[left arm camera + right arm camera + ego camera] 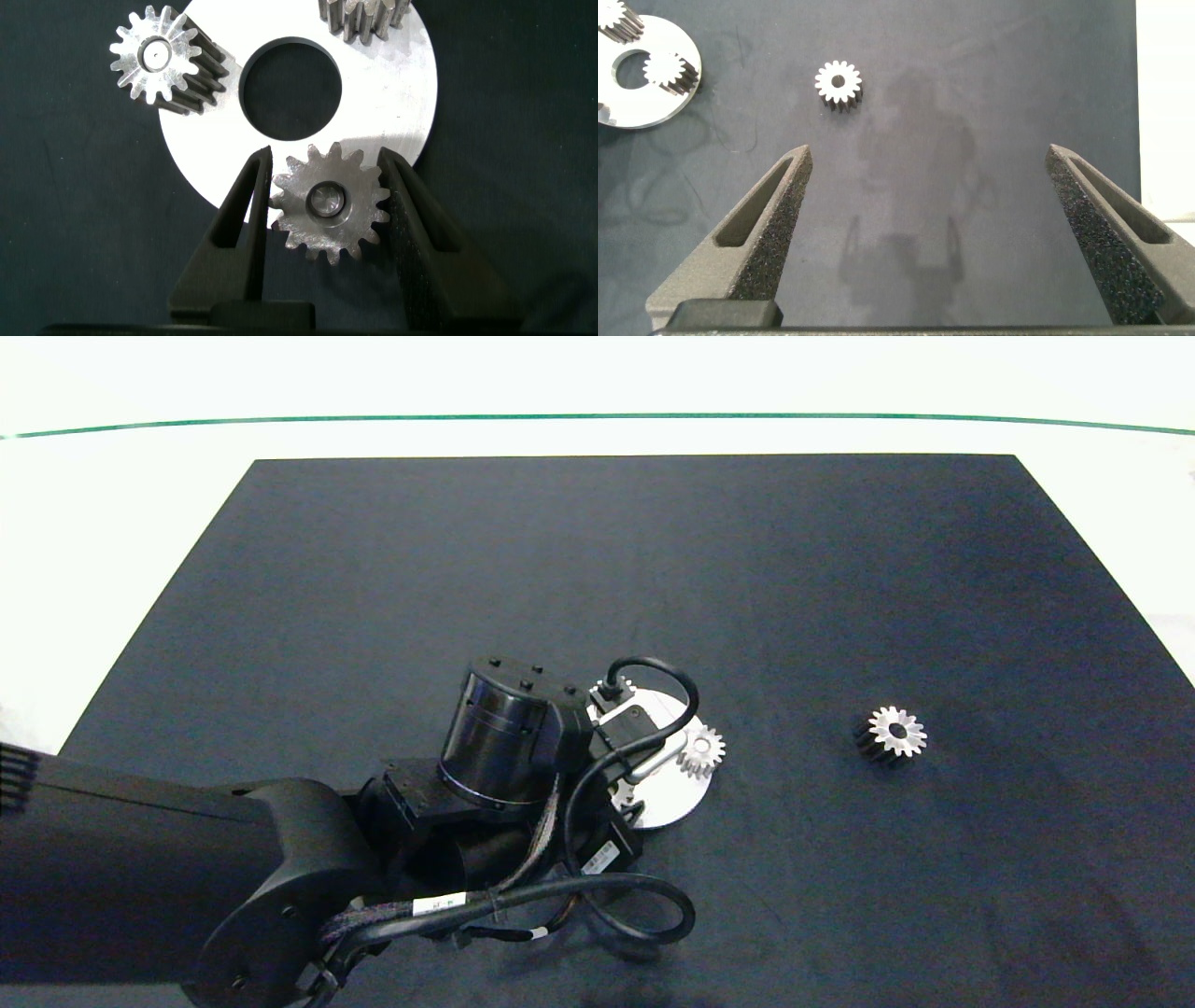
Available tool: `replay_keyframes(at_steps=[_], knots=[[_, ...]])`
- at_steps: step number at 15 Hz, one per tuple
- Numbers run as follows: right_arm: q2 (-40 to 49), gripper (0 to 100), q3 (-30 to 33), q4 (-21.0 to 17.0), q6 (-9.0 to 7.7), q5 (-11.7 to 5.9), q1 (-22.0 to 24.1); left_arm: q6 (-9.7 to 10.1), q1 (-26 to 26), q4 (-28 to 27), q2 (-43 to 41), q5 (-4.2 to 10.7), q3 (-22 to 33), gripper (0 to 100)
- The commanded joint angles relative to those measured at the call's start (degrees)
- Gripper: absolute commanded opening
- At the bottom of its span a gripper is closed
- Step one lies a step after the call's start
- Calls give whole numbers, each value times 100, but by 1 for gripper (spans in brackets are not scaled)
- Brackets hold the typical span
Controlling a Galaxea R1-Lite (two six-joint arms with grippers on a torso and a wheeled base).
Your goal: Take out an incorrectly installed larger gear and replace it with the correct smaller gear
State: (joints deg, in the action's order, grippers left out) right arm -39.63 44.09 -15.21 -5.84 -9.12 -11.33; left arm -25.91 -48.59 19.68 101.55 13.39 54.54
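Two grey fingers of the left gripper (327, 205) flank the smaller gear (329, 203), one on each side and close against its teeth; whether they clamp it or have just let go cannot be told. That gear lies at the rim of the round silver plate (392, 103), with a pin visible in its centre hole, so it looks seated or nearly so. Two more small gears (157, 58) stand elsewhere on the plate, spaced around its big central hole (290, 84).

The larger gear (892, 735) lies alone on the black mat (597, 569), well apart from the plate, toward the robot's right. Removal therefore appears done, and the swap seems close to finished; only confirming the seat and drawing the arm back looks left.

Room is generous: the mat is bare around the plate except for the left arm's own cables. The right gripper (938, 224) hangs with fingers wide apart over bare mat, near the discarded gear.
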Motion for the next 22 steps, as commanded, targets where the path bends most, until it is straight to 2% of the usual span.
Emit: replay_keyframes(at_steps=[1,3,4,12,15,19,21,22], knots=[[-1,100,-6,-8,-5,-2,-1,-2,-10,-16,5,6,-22,28],[17,100,-6,-8,-5,-2,-1,7,-10,-8,-12,6,-31,28],[17,100,-6,-8,-5,-2,-1,7,-10,-52,-30,15,-22,100],[52,100,-6,-8,-5,-11,8,138,-10,-69,-249,15,-66,100],[96,100,-6,-8,4,-29,25,314,52,-201,-654,24,-225,100],[114,100,3,-8,162,-29,306,420,561,-280,-1401,59,-655,100],[157,100,-6,-8,347,-29,623,613,939,-306,-1867,59,-893,100],[263,100,-15,-34,355,-29,772,648,1106,-350,-2130,59,-1033,100]])
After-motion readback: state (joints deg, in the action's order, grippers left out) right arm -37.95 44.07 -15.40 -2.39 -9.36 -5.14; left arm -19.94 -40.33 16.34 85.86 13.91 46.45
